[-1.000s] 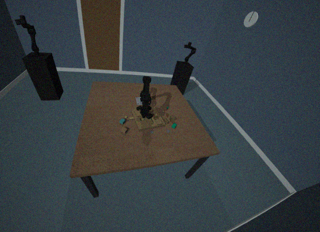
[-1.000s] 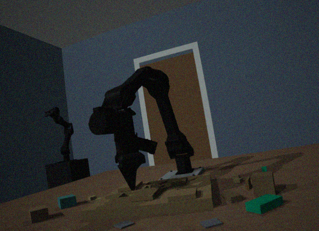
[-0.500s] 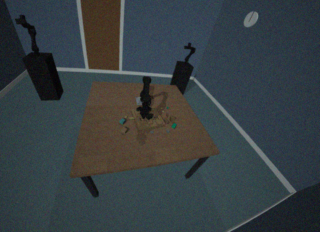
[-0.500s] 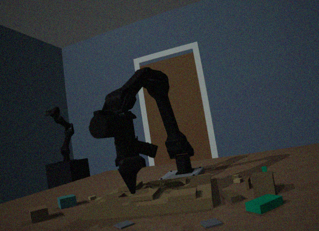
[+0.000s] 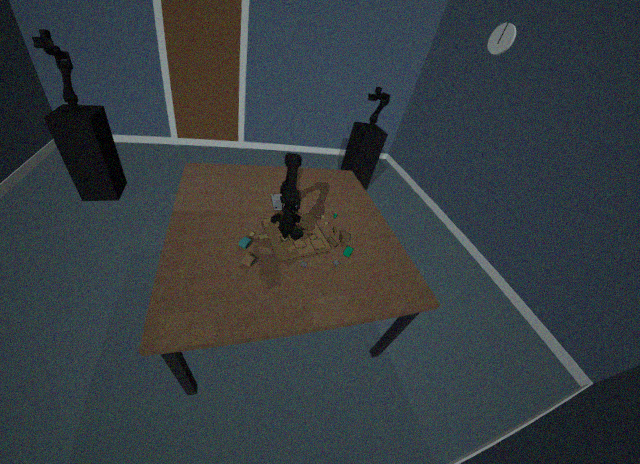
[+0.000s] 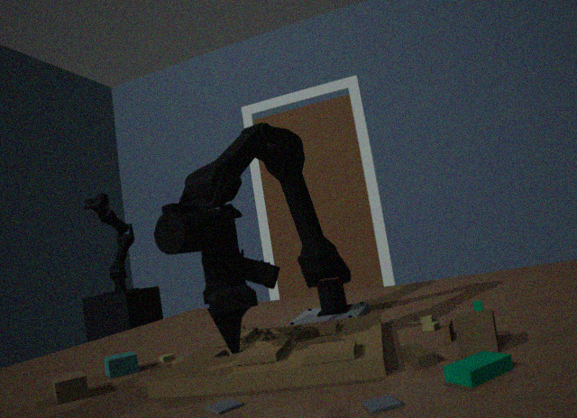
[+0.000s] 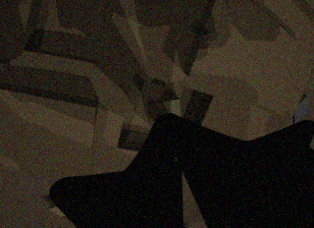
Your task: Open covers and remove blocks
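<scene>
The tan puzzle board (image 5: 281,256) (image 6: 279,380) lies in front of the arm's base. Raised covers (image 6: 321,350) (image 6: 261,352) stand on its top; the dim light hides how far each is open. My gripper (image 6: 234,350) (image 7: 173,118) is shut with nothing seen between the fingers. It points down, its tips low at the board's top, beside a cover. In the wrist view dark square openings (image 7: 197,106) (image 7: 131,137) show near the tips, and a small pale piece (image 7: 174,106) shows just beyond them. The arm hides part of the board in the top view.
A teal block (image 5: 245,242) (image 6: 122,365) and a brown block (image 5: 249,259) (image 6: 70,386) lie left of the board. A green block (image 5: 347,251) (image 6: 477,368) and a tan block (image 6: 474,331) are to its right. Flat grey pieces (image 6: 224,406) (image 6: 381,403) lie in front.
</scene>
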`<state>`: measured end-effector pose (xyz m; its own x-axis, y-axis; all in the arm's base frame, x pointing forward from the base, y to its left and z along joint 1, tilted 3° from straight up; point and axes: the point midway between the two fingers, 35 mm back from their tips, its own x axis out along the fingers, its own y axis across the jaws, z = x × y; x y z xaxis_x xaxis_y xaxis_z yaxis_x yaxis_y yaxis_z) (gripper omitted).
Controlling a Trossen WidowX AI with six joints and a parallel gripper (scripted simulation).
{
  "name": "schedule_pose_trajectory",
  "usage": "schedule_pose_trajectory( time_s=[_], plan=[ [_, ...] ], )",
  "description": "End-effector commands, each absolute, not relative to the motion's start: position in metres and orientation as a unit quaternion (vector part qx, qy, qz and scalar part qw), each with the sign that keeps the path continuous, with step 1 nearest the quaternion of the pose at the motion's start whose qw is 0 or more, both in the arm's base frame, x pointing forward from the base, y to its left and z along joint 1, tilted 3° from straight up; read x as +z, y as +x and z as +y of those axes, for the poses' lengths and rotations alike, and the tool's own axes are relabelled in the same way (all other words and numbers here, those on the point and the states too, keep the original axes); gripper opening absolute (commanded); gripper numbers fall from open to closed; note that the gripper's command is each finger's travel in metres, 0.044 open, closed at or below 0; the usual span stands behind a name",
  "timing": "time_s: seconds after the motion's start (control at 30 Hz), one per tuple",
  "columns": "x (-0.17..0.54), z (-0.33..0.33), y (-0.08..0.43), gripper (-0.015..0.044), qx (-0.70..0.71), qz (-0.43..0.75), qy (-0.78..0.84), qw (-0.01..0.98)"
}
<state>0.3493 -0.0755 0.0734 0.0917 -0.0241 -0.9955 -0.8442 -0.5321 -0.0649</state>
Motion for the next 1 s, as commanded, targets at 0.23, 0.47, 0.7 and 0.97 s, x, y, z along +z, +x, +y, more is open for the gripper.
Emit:
schedule_pose_trajectory(
  time_s=[0.23, 0.47, 0.7, 0.97],
  plan=[
    [0.071, -0.079, 0.35, 0.0, 0.587, 0.334, -0.65, 0.348],
    [0.078, -0.077, 0.349, 0.0, 0.587, 0.334, -0.65, 0.349],
    [0.085, -0.075, 0.348, 0.0, 0.587, 0.334, -0.65, 0.349],
    [0.112, -0.075, 0.346, 0.0144, 0.588, 0.334, -0.649, 0.348]
  ],
)
